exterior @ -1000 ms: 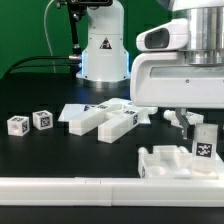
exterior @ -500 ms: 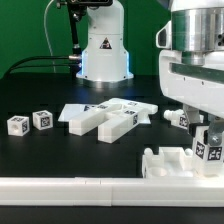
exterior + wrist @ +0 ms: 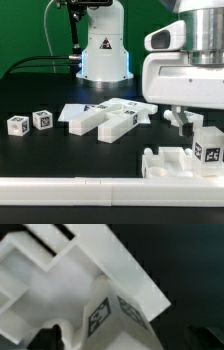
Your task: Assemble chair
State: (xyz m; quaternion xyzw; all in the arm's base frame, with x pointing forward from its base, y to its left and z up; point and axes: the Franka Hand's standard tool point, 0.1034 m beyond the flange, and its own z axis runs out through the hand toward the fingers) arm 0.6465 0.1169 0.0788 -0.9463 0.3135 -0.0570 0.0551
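My gripper (image 3: 205,130) is at the exterior view's right, opening at a small white tagged chair piece (image 3: 208,148). The piece stands upright on a blocky white chair panel (image 3: 166,163) that lies next to the front rail. In the wrist view the piece (image 3: 118,314) shows two black-and-white tags between my dark fingers (image 3: 45,338), with the gripper (image 3: 120,341) open and the white panel (image 3: 50,274) beneath. More white chair pieces (image 3: 105,118) lie in a pile at the table's middle.
Two small tagged white cubes (image 3: 17,125) (image 3: 42,119) sit at the exterior view's left. A long low white rail (image 3: 90,188) runs along the front. The robot base (image 3: 103,50) stands at the back. Another small tagged part (image 3: 177,118) lies behind my gripper.
My gripper moved slightly to the exterior view's right and let go of the small tagged piece. The white panel shifted slightly to the right; the other pieces have not moved.
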